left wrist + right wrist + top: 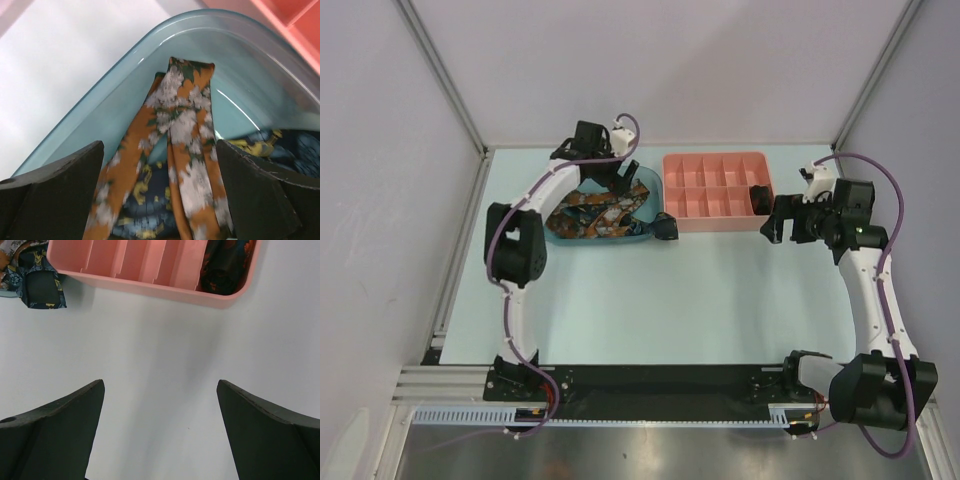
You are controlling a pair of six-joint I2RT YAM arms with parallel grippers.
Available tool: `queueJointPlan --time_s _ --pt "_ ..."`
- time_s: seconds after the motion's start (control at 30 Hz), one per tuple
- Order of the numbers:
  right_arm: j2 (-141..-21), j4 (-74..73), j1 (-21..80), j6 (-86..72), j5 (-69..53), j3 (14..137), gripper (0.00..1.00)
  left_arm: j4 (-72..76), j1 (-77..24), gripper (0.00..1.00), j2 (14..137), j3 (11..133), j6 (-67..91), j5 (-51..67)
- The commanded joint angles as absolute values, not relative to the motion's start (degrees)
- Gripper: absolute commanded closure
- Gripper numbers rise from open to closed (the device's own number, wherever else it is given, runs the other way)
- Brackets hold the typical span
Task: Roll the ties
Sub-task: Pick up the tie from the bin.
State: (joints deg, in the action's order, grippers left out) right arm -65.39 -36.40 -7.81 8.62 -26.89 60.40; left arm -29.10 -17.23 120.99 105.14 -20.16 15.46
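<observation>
**Hovering over the tangle: left pincer lines up on the orange tie**

The left pincer [160, 145] hangs spread wide, nothing pinched, its jaws either side of the orange tie [187, 125]. That tie lies doubled over itself, running up towards the corner of the blue tub [125, 70]. Whether the fingers touch the cloth, I can't tell. Right beneath it sits the navy tie [137, 212], and that's the danger. Close here and the jaws may take both orange layers plus the navy cloth below, hauling the whole heap up together. The sloping tub wall is close too, so a tip could catch on it or shove the tub.

Over to the right pincer [160, 382]: also spread and empty, above bare surface [160, 340], well clear of the ties. Ahead of it stands the pink tray [150, 285], with one rolled tie [222, 265] already tucked into a corner compartment. By the tray's other corner a loose navy end [42, 287] lies out on the surface. I can't tell which tie it belongs to, but it could drag against the tray if pulled.
</observation>
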Motion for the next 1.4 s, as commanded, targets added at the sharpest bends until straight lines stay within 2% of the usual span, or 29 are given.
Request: queueJointPlan --time_s 0.0,0.43,0.63,0.73,0.77,0.8,0.83,0.9,0.93,1.0,1.03,1.07,1.1,1.37 --pt "-64.0 -36.8 -9.0 8.1 -27.8 62.4 0.00 -28.9 -18.7 0.00 126.3 113.9 -22.0 16.6" --pt "-64.3 -37.8 -9.5 8.2 -26.9 63.4 0.00 -34.7 -22.0 0.02 135.3 116.8 -24.7 13.4" --pt "-65.0 -37.7 -9.5 8.0 -27.4 64.4 0.00 -40.2 -22.2 0.10 138.9 121.2 -25.8 11.3" --pt "-65.6 -37.7 -9.5 8.0 -27.6 65.1 0.00 -42.8 -22.2 0.19 139.7 122.4 -25.9 12.2" --pt "-65.7 -37.6 -9.5 8.0 -27.8 65.3 0.00 -43.5 -22.2 0.28 139.8 122.4 -26.2 12.4" --pt "-65.9 -37.6 -9.5 8.0 -27.9 65.6 0.00 -43.7 -22.2 0.32 140.0 122.4 -26.3 12.6" --pt "-66.1 -37.5 -9.4 7.9 -28.2 65.8 0.00 -43.9 -22.2 0.45 140.1 122.5 -26.4 12.7" --pt "-66.3 -37.5 -9.4 7.8 -28.5 66.1 0.00 -44.3 -22.2 0.58 139.7 122.6 -26.6 13.2" --pt "-66.4 -37.6 -9.4 7.8 -28.7 66.4 0.00 -44.0 -22.1 0.71 138.7 122.6 -26.6 14.1" --pt "-66.4 -37.7 -9.2 7.7 -29.0 66.4 0.00 -43.0 -22.0 0.80 136.9 122.3 -26.2 14.8" --pt "-66.4 -37.7 -9.1 7.7 -29.4 66.4 0.00 -41.8 -21.9 0.90 135.5 122.3 -26.1 15.4" --pt "-66.4 -37.8 -9.0 7.6 -29.7 66.3 0.00 -41.1 -21.9 0.96 132.8 122.3 -26.2 16.1" --pt "-66.6 -37.6 -8.7 7.6 -29.9 66.4 0.00 -40.5 -21.8 1.00 131.1 122.2 -25.8 16.3" --pt "-67.1 -36.8 -2.9 10.5 -30.5 66.3 0.00 -34.3 -21.1 1.00 112.1 120.9 -22.1 18.0"
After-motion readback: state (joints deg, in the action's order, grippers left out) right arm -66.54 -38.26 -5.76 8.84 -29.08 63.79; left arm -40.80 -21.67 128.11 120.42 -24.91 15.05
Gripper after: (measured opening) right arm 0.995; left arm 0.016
